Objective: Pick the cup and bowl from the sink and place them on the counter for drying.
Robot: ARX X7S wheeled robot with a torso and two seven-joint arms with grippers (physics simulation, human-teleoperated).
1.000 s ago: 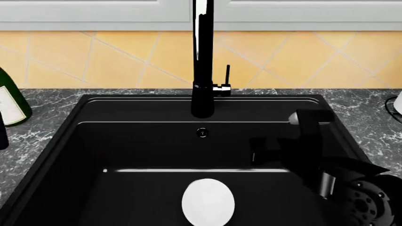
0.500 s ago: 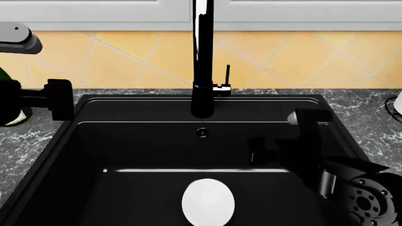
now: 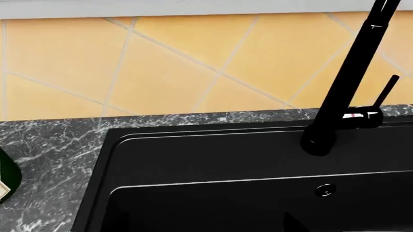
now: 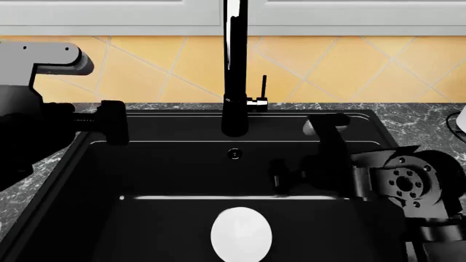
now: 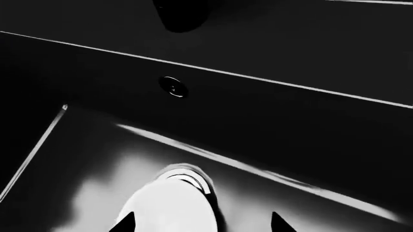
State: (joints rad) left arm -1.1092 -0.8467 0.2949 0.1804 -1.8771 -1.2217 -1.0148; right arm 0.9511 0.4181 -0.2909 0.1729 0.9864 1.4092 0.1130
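A white rounded object (image 4: 241,234) sits on the floor of the sink (image 4: 167,180), near the front and roughly below the faucet (image 4: 234,65). From the head view it reads as a white oval, so whether it is the bowl or the cup cannot be settled; a second white piece shows just behind it in the right wrist view.

The right wrist view looks down on the same object (image 5: 171,208), with two dark fingertips (image 5: 125,223) of the right gripper (image 5: 200,224) at the frame edge — one against its edge, the other well to its far side. The jaws stand apart and hold nothing, and the object lies off-centre between them.

The likely trouble is that offset: closing now could catch only the rim and tip or skid the piece across the smooth basin. Black fingers against black walls also make depth hard to judge, so a descent might strike the floor.

The left gripper (image 4: 109,123) hangs over the sink's left rim by the counter (image 4: 429,117); its opening cannot be told.
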